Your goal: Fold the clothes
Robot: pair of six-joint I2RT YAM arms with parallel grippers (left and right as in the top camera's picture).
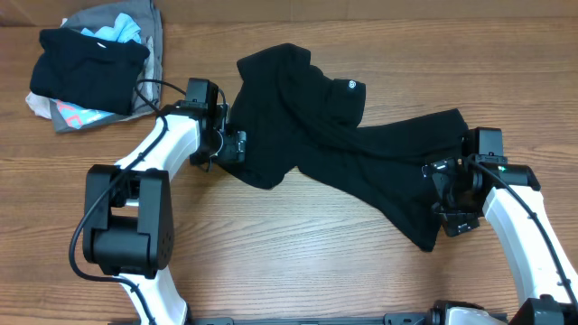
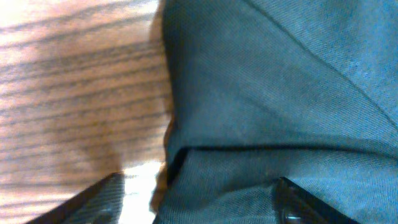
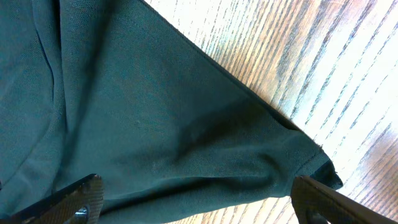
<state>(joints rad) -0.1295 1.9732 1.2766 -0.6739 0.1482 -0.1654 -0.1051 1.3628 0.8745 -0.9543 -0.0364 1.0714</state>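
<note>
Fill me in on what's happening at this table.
Two robot arms are working on a black T-shirt that lies crumpled and stretched diagonally across the table. The left gripper is at the shirt's left edge and the right gripper is at its right end. In both wrist views the fingers stand apart with fabric between them, so neither has clamped on. No fold is made yet. A heap of other garments sits at the far left corner.

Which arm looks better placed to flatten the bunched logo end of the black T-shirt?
Left, probably. The left arm has its open fingers at the edge of the black T-shirt, beside the bunched end with the white logo; the right arm is at the opposite end.
</note>
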